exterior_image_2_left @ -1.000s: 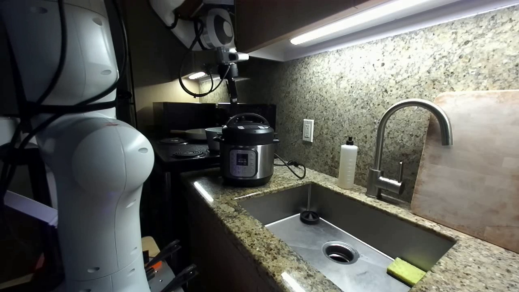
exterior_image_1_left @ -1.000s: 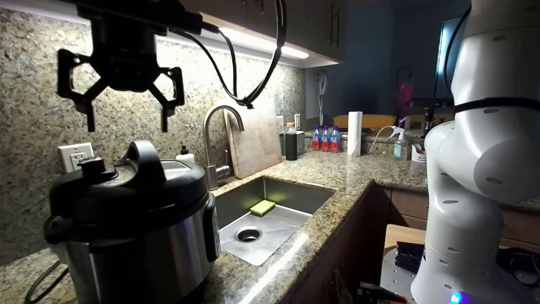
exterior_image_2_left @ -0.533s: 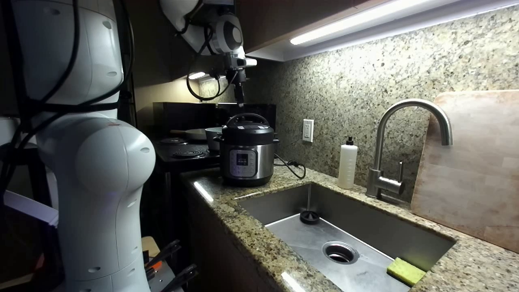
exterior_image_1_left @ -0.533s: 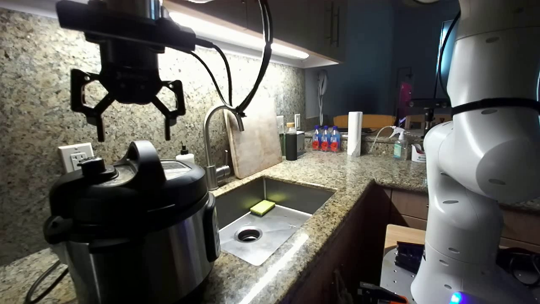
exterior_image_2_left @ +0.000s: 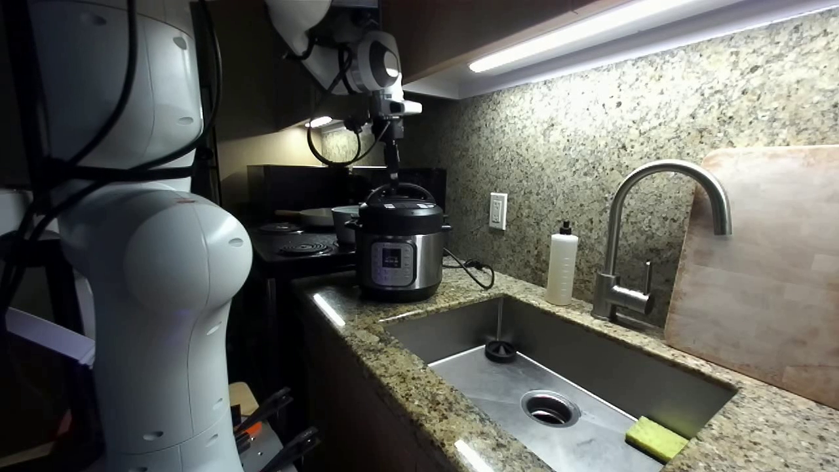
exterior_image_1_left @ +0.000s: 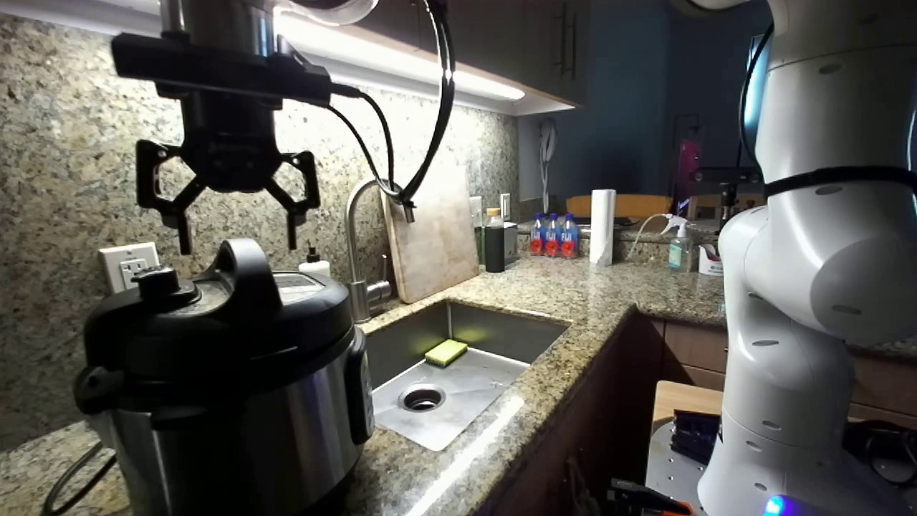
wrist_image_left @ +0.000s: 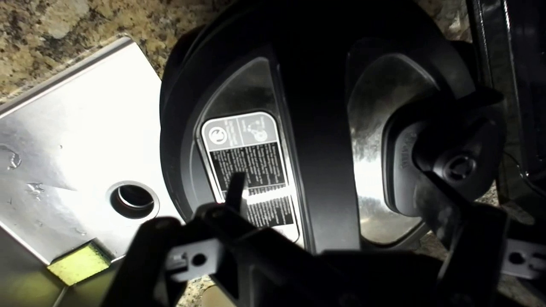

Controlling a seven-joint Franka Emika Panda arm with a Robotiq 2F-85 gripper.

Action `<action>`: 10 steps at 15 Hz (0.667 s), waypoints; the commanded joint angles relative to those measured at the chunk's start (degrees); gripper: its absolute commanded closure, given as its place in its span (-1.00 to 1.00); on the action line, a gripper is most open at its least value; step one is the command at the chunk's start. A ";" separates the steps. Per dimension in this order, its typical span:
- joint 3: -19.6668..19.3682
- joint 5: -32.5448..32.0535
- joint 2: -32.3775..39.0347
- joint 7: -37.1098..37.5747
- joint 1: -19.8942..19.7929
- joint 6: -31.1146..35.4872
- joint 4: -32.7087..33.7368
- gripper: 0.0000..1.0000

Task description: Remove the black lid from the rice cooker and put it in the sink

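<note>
The black lid [exterior_image_1_left: 315,308] sits on the rice cooker [exterior_image_1_left: 286,430], its arched handle [exterior_image_1_left: 251,287] standing up on top. The lid [exterior_image_2_left: 403,219] and cooker [exterior_image_2_left: 429,255] also show in an exterior view. My gripper [exterior_image_1_left: 238,249] points down, open and empty, with its fingertips at about the height of the handle's top; it also shows in an exterior view [exterior_image_2_left: 393,178]. In the wrist view the open gripper [wrist_image_left: 335,177] has a finger on each side of the lid's handle [wrist_image_left: 326,170], apart from it. The steel sink [exterior_image_2_left: 485,380] is beside the cooker.
A yellow sponge [exterior_image_2_left: 655,438] and a black stopper [exterior_image_2_left: 501,351] lie in the sink. A curved faucet [exterior_image_2_left: 616,223], white bottle [exterior_image_2_left: 562,265] and leaning board [exterior_image_2_left: 767,275] stand behind it. A pot [exterior_image_2_left: 344,223] is on the stove beside the cooker. Cabinets [exterior_image_1_left: 494,43] hang above.
My gripper has moved down toward the lid's handle and slightly to the right in both exterior views, staying open. The lid and cooker have not moved.
</note>
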 commanded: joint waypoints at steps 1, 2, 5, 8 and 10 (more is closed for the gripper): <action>-1.38 1.76 0.35 0.37 0.66 -1.37 0.40 -1.00; -1.48 1.70 0.50 0.29 0.75 -1.51 0.40 -0.50; -1.42 2.34 1.15 0.44 1.10 -1.86 0.55 -0.20; -1.35 2.73 1.64 0.91 1.62 -2.49 0.80 0.19; -1.37 2.69 1.87 1.06 1.96 -2.77 0.93 0.44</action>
